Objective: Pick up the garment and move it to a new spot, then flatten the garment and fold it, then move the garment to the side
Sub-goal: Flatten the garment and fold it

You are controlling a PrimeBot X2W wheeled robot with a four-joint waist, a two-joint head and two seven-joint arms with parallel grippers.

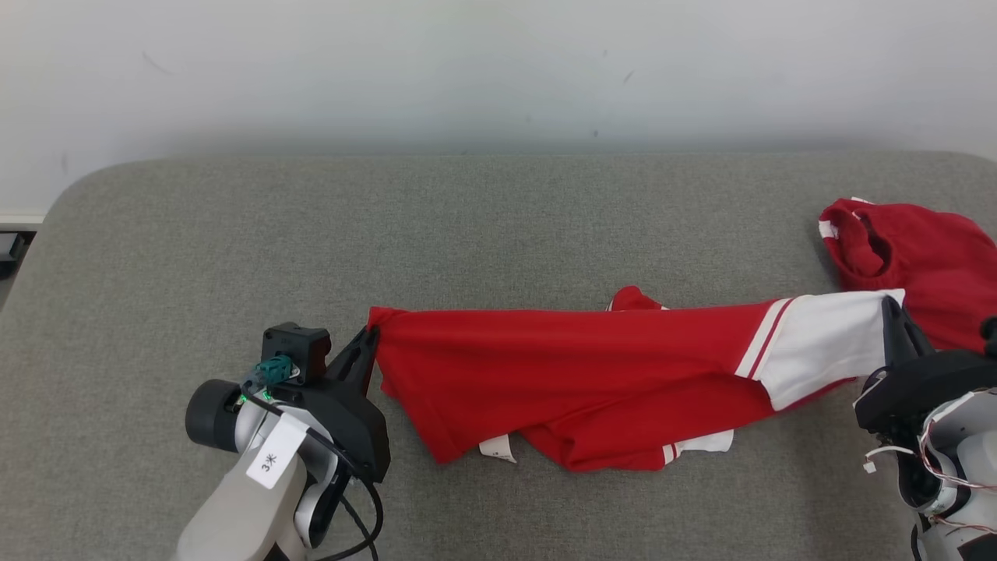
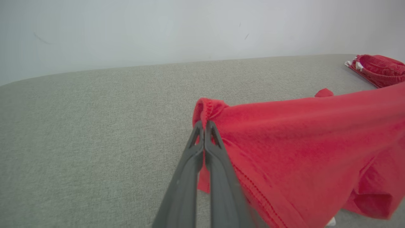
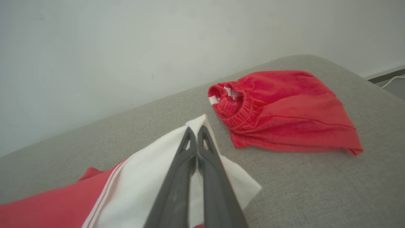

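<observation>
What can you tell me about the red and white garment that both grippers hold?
The garment is soft red knit fabric with a white end, edged by thin white stripes. It hangs stretched between the left gripper, shut on its red hemmed corner, and the right gripper, shut on its white corner. Its lower folds sag onto the grey cloth surface.

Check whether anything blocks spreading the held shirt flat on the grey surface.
The left gripper and right gripper each pinch an end of the shirt. The red shorts lie on the grey surface just beyond the right gripper, crowding that end. Leftward, nothing visible lies in the way.
</observation>
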